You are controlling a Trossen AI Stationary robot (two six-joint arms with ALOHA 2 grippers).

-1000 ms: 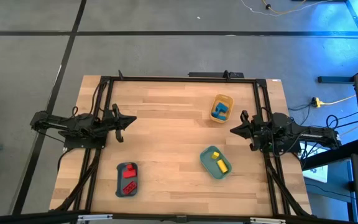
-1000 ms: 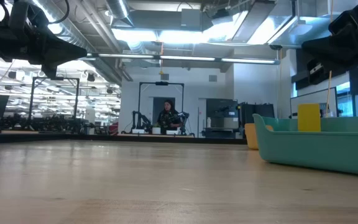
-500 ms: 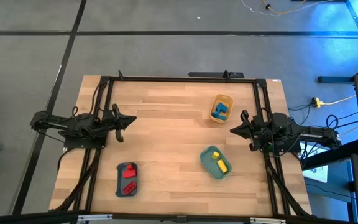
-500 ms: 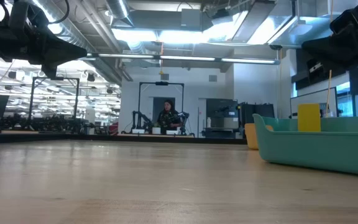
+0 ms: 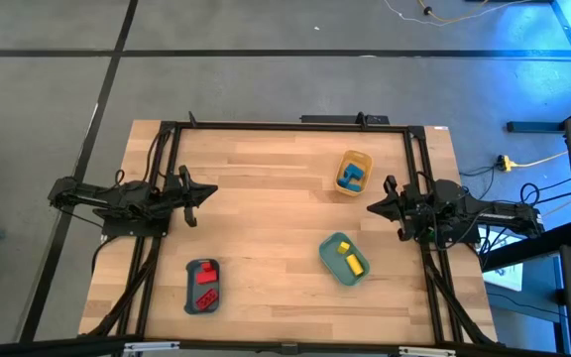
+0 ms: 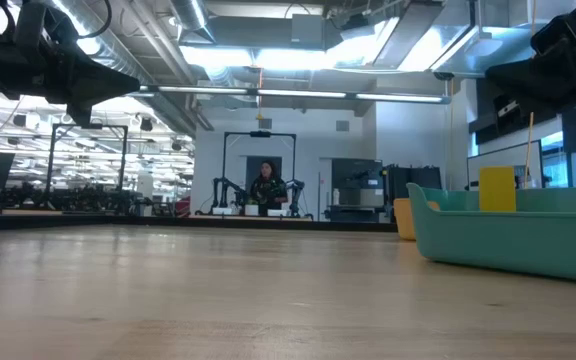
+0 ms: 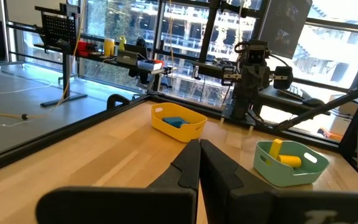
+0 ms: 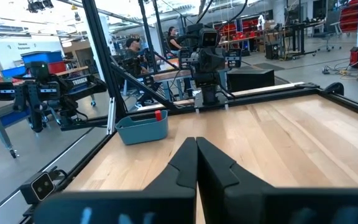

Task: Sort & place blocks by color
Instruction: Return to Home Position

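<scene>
Blue blocks (image 5: 352,176) lie in the yellow tray (image 5: 354,159) at the table's far right. Yellow blocks (image 5: 349,258) lie in the teal tray (image 5: 331,260) at the near right; one stands up above the tray's rim in the low view (image 6: 497,189). Red blocks (image 5: 204,288) lie in the slate-blue tray (image 5: 190,288) at the near left. My left gripper (image 5: 212,192) is shut and empty, raised over the table's left side. My right gripper (image 5: 371,207) is shut and empty, raised over the right side.
A dark frame (image 5: 285,125) runs along the table's edges. The bare wooden top (image 5: 266,213) lies between the two arms and the three trays. A person (image 6: 267,187) stands far back in the room beyond the table.
</scene>
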